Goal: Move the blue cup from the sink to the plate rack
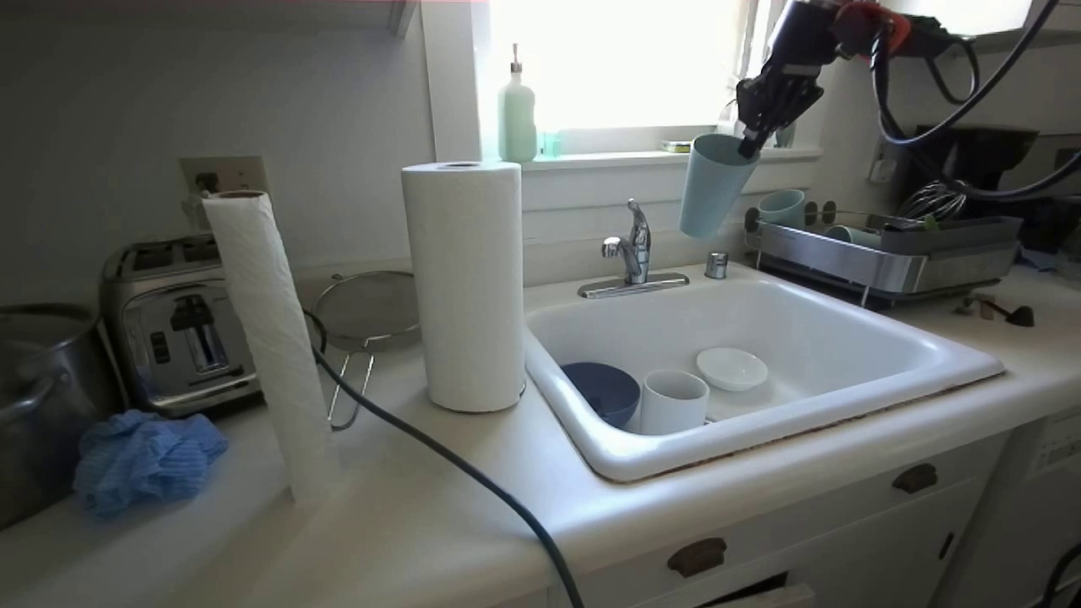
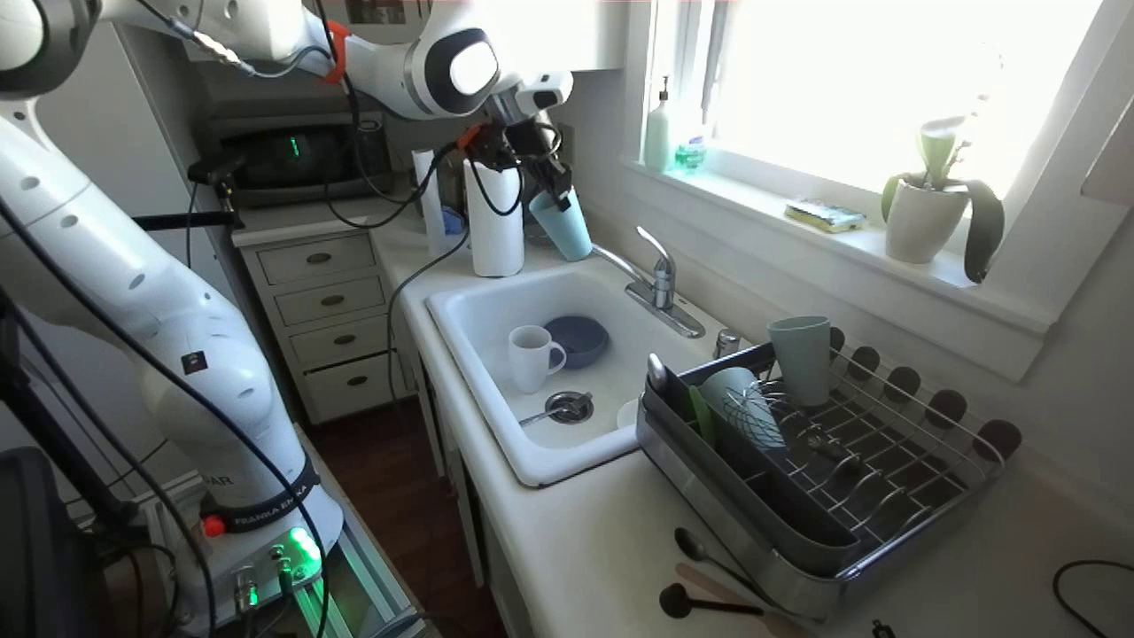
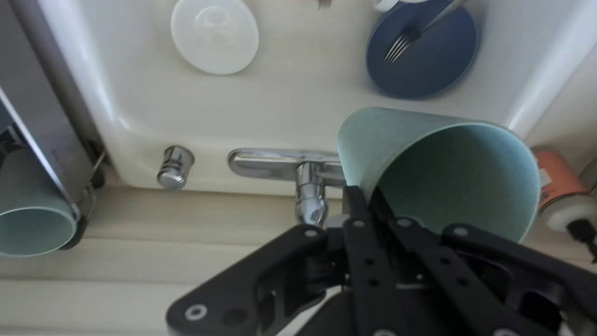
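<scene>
"Gripper (image 3: 368, 198) holding anything?"

"Yes, it has the blue cup (image 3: 447, 175) pinched by the rim. Only the wrist view shows how: one fingertip outside the wall, one inside. The cup is tilted, mouth up, in the air near the faucet (image 1: 638, 245), off the floor of the sink (image 1: 802, 425) and well apart from the plate rack (image 1: 853, 257)."

"Take the window (image 1: 625, 67) as far. What's nearest?"

"The arm (image 2: 213, 354), shown down to its base in an exterior view."

"And on the counter (image 2: 585, 549)?"

"Dark spoons (image 2: 675, 602), at the near side of the plate rack, which stands right of the sink."

"And in the sink?"

"Near left, a white mug (image 2: 530, 361); an exterior view shows its handle. Just beyond it, a dark blue bowl (image 3: 429, 67). Only the wrist view shows me a fork (image 3: 404, 43) resting in it. Toward the right sits a white dish (image 3: 214, 37), whole in the wrist view, mostly covered by the plate rack in an exterior view."

"The plate rack?"

"An exterior view shows a tilted cup (image 2: 725, 388) with a whisk (image 2: 760, 409) in front and, beyond, a second cup (image 2: 802, 361) in the far left corner. The wrist view catches one cup at its edge."

"Farthest off?"

"The windowsill (image 2: 744, 195): a soap bottle (image 1: 517, 118) at the left in both exterior views, a potted plant (image 2: 923, 217) at the right, plain in an exterior view."
</scene>
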Tool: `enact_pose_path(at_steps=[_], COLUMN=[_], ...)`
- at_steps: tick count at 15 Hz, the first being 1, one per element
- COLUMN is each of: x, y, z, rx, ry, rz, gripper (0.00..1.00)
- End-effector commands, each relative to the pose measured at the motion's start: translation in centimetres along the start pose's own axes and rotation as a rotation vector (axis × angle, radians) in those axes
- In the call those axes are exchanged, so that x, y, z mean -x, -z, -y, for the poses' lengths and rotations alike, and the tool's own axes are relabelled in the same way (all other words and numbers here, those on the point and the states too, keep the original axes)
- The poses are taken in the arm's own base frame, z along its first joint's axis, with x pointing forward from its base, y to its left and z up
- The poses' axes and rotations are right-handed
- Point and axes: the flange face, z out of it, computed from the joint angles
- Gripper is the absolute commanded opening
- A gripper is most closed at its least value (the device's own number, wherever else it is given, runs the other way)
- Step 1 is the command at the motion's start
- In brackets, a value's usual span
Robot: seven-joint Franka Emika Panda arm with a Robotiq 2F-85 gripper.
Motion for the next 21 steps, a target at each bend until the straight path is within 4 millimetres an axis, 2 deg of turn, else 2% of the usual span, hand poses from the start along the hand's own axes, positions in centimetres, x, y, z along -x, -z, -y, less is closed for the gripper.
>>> enact_pose_path(at_steps=[1, 8, 12, 16, 20, 21], x=[-1.6, -5.5, -6.9, -6.8, -5.1, -4.9], y=[2.7, 4.2, 3.0, 0.8, -1.5, -1.0], z=[-3.2, -12.6, -16.9, -19.4, -21.1, -20.7], rx=[0.113, 0.375, 0.548, 0.727, 0.894, 0.815], ry=[-0.098, -0.330, -0.455, -0.579, -0.714, -0.659], rz=[-0.121, -0.226, -0.236, -0.192, -0.102, -0.090], gripper=[0.01, 0.01, 0.01, 0.01, 0.01, 0.04])
